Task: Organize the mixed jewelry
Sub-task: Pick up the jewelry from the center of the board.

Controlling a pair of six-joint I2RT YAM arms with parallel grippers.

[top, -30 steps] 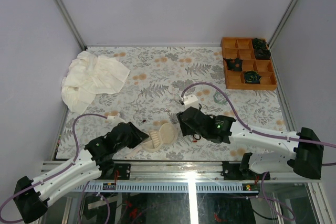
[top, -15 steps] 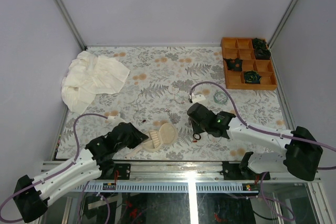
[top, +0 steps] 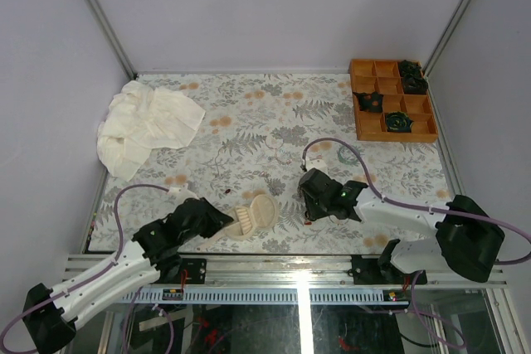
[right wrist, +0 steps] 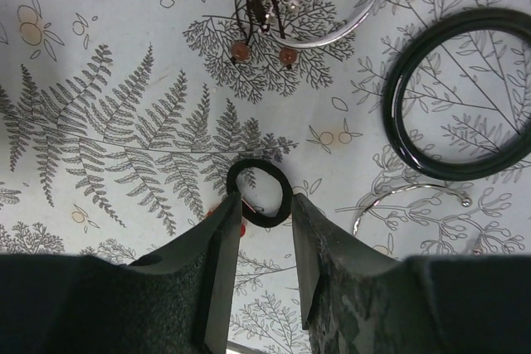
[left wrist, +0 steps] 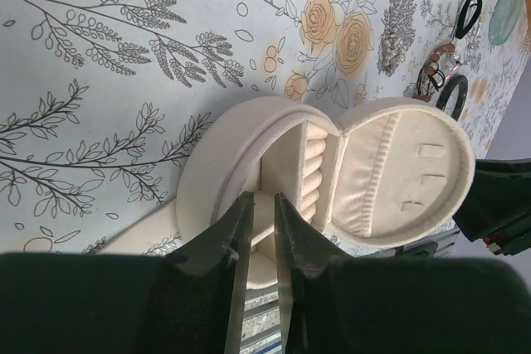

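Floral tabletop (top: 249, 113), grey walls | white cloth (top: 145, 126) 10 o'clock; orange tray (top: 390, 109) 2 o'clock, contents indistinct | left gripper (left wrist: 261, 198) jaws narrow on cream case (left wrist: 390, 180) wall | right gripper (right wrist: 262, 205) jaws closely flank small black ring (right wrist: 259, 164), 5 o'clock, grip unclear | dark hoop (right wrist: 395, 126) edge-cropped

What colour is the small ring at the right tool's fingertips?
The small ring is black, clearest in the right wrist view.

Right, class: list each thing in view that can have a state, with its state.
jewelry case, open, lid laid back
left gripper, shut on the case's wall
right gripper, open, straddling the small black ring
orange tray, partly filled
white cloth, crumpled
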